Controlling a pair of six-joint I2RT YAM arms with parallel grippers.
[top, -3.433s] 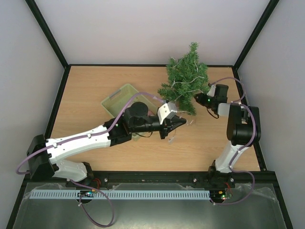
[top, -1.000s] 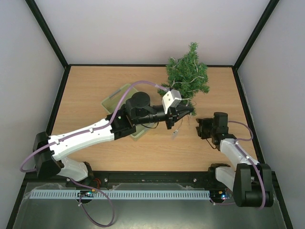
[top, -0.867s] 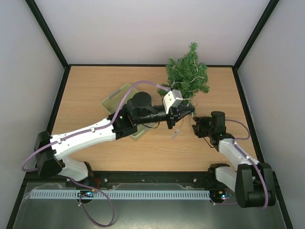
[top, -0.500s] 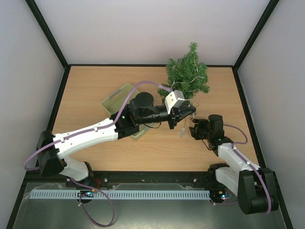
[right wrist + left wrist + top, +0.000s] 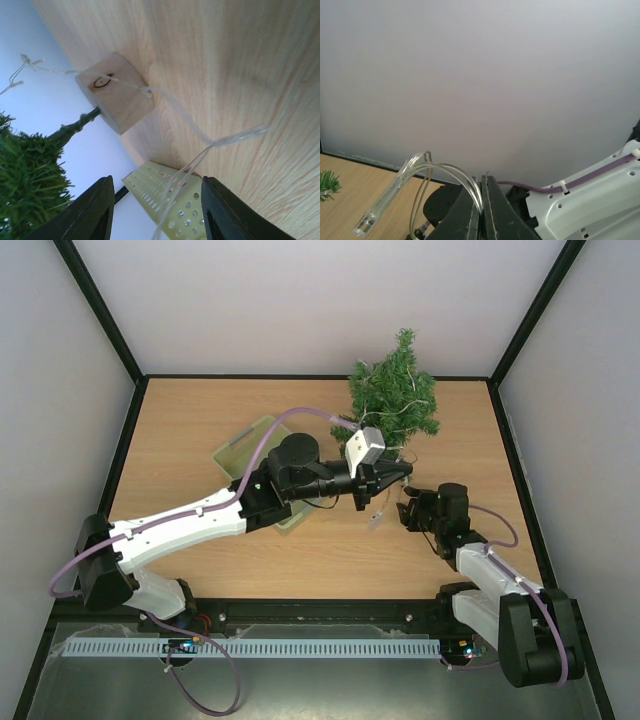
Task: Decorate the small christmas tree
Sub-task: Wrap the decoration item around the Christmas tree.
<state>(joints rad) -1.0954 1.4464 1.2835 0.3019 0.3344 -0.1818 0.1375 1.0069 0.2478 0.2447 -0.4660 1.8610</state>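
The small christmas tree [image 5: 393,395], a cone of bushy dark green needle branches on a thin stem set in a pale round wooden block [image 5: 116,92], stands right of centre at the far edge of the light wood-grain tabletop [image 5: 180,430]. A thin clear light string [image 5: 422,172] of glossy plastic wire with tiny tube bulbs is draped over its branches. One strand trails down past the block and across the tabletop.

The left arm stretches diagonally from the lower left of the overhead view to its centre, passing over a pale green perforated plastic basket [image 5: 245,443]. Its left end effector [image 5: 402,472] is pinched tight on a loop of the clear light string, just below the tree's lowest branches. The right arm lies low, its forearm running from the lower right toward the middle. The right end effector [image 5: 406,512] points at the block, fingers spread apart, the strand passing loosely between them. It sits near the left one, just below it.
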